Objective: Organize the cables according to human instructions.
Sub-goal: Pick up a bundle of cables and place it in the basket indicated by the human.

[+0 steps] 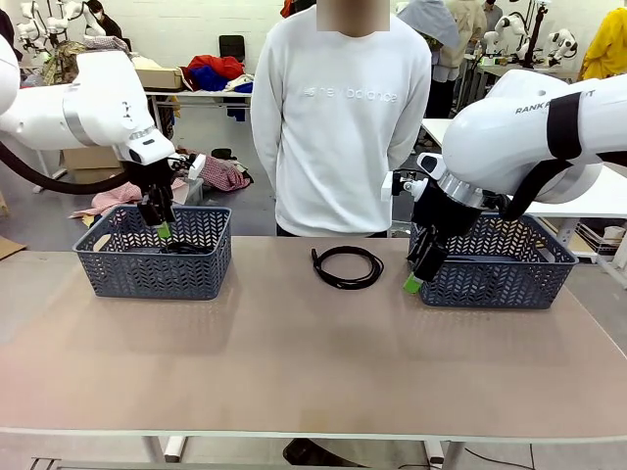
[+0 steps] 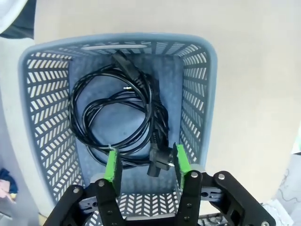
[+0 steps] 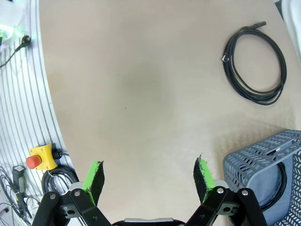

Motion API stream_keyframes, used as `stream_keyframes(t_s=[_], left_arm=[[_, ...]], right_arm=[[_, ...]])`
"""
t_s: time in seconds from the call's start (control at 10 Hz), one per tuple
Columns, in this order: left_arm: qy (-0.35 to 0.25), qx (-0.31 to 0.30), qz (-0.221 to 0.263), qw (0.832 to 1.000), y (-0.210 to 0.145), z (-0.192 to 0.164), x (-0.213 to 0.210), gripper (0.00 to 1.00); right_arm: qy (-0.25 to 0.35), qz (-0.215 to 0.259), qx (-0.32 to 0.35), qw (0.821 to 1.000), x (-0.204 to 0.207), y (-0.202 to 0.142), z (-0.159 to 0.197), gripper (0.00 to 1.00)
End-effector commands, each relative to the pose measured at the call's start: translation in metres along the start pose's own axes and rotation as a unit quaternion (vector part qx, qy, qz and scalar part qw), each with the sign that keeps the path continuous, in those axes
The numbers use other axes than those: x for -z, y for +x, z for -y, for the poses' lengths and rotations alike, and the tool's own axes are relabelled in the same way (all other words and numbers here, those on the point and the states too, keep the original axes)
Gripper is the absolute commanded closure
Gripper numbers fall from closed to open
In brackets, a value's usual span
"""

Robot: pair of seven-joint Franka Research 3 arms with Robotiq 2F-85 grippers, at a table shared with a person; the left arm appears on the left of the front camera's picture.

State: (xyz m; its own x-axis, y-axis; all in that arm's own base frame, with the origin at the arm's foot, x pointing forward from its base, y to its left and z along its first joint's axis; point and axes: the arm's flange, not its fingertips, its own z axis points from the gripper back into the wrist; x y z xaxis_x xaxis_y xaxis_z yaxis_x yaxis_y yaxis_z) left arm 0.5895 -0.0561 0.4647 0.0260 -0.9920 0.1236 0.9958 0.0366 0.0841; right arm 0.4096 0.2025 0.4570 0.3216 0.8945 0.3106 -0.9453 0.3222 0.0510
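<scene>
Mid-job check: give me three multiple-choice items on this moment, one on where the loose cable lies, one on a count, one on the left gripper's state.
1. Where does the loose coiled cable lie?
A. on the table, between the left basket and the right basket
B. in the person's hand
C. hung over a basket rim

2. How many baskets stand on the table?
A. one
B. two
C. three

3. How does the left gripper stand?
A. shut on a plug
B. open, above the left basket
C. open, over bare table

Answers:
1 A: the coil lies flat on the tabletop, apart from both baskets.
2 B: the front view shows one basket at each side.
3 B: its jaws stand apart with nothing between them, and the cables lie on the basket floor below.
</scene>
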Motion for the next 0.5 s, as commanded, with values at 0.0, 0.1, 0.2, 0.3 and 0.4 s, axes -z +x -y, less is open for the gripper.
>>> stream_keyframes(t_s=[0.0, 0.1, 0.2, 0.3, 0.4], left_arm=[[-0.01, -0.012, 0.007, 1.0, 0.0025, 0.0009, -0.0078, 0.22], [-0.008, -0.013, 0.005, 1.0, 0.0035, 0.0023, -0.01, 0.0], [-0.008, -0.014, 0.005, 1.0, 0.0044, 0.0041, -0.0112, 0.02], [-0.007, -0.016, 0.006, 1.0, 0.0046, 0.0065, -0.0116, 0.0], [-0.007, -0.017, 0.007, 1.0, 0.0051, 0.0086, -0.0112, 0.0]], right_arm=[[-0.003, 0.0, 0.0, 1.0, -0.0012, 0.0025, 0.0008, 0.0], [-0.003, 0.0, 0.0, 1.0, -0.0012, 0.0025, 0.0008, 0.0], [-0.003, 0.0, 0.0, 1.0, -0.0012, 0.0025, 0.0008, 0.0], [-0.003, 0.0, 0.0, 1.0, -0.0012, 0.0025, 0.0008, 0.0], [-0.003, 0.0, 0.0, 1.0, -0.0012, 0.0025, 0.0008, 0.0]])
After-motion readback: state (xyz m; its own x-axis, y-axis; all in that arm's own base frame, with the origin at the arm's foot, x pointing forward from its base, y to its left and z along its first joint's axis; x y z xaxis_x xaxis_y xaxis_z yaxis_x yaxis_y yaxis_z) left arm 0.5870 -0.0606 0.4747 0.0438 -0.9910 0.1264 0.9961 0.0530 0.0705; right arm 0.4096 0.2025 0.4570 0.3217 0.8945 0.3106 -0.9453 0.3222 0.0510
